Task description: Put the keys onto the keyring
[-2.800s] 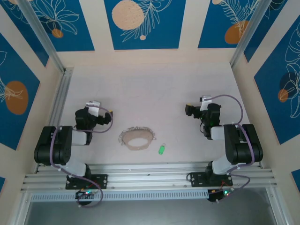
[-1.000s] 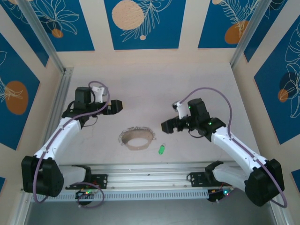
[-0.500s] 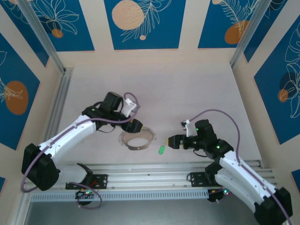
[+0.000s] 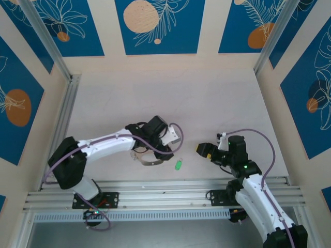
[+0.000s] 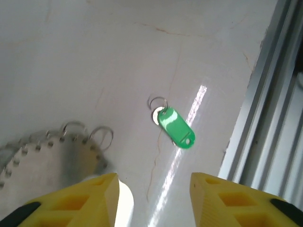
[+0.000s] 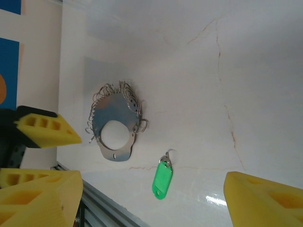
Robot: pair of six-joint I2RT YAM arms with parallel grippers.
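Lower centre of the top view, on the pale desk [image 4: 165, 98].

Item 1: the keys [image 4: 178, 165]. One small green tag lies flat and free, with a small split ring [image 5: 157, 102] at its paler end. It sits just right of Item 2 and apart from it.

Item 2: the keyring [image 4: 147, 159]. A flat loop fringed with silvery wire rings lies on the desk, partly under the left arm.

Item 3: the left end effector [image 5: 152, 182]. Its fingers are spread with bare desk between them and hold nothing. In the left wrist view, the keyring's edge lies at the lower left and the green tag up the middle.

Item 4: the right end effector [image 4: 202, 150]. Its fingers are wide apart and empty, and it is near the tag on its right.

Handling note (judgement): this looks like the approach before any grasp.
- Both pieces are thin and lie flush, so each pinch probably needs to come in low, with one finger on either side of an edge.
- The loop should be taken by its plain band, away from the fringe, and held steady.
- The left should take the tag by its green body, leaving the split ring exposed.
- A closing finger that touches on one side first would likely skid the tag along the glossy desk.
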